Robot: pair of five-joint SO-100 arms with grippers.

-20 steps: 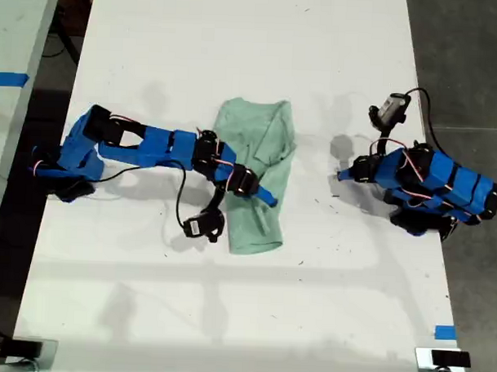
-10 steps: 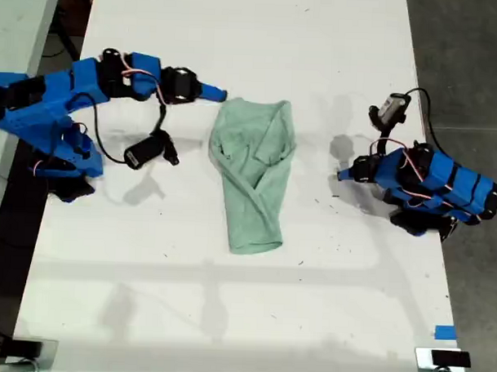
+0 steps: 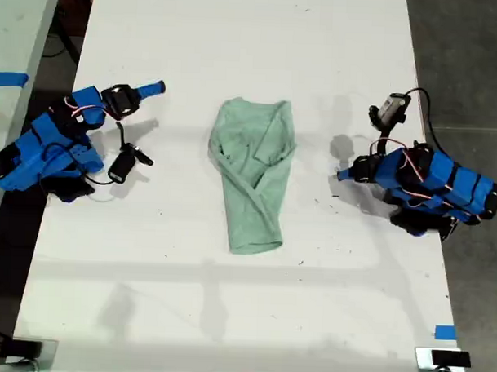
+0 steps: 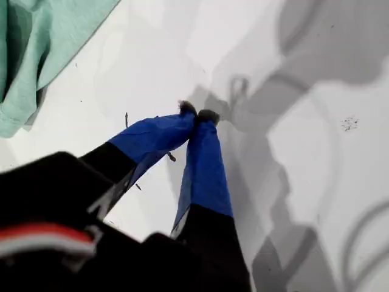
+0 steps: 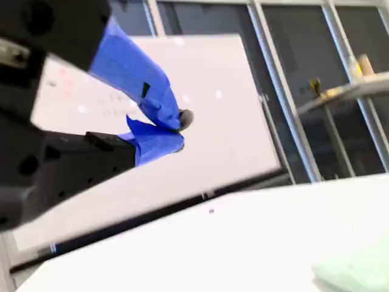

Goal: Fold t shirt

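Cloth first: the pale mint-green folded t shirt point(image 3: 253, 174) lies mid-desk point(image 3: 228, 316), long axis running up-down in the exterior view, roughly midway between my first end effector point(image 4: 196, 114) and second end effector point(image 5: 180, 130), both pressed together, empty.

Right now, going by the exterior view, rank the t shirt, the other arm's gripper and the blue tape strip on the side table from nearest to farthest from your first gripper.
From my first gripper, at the exterior view's right:
1. The t shirt, mid-table, just beside it.
2. My second gripper, beyond the shirt, toward the exterior view's left.
3. The blue tape strip, at the exterior view's far left edge.
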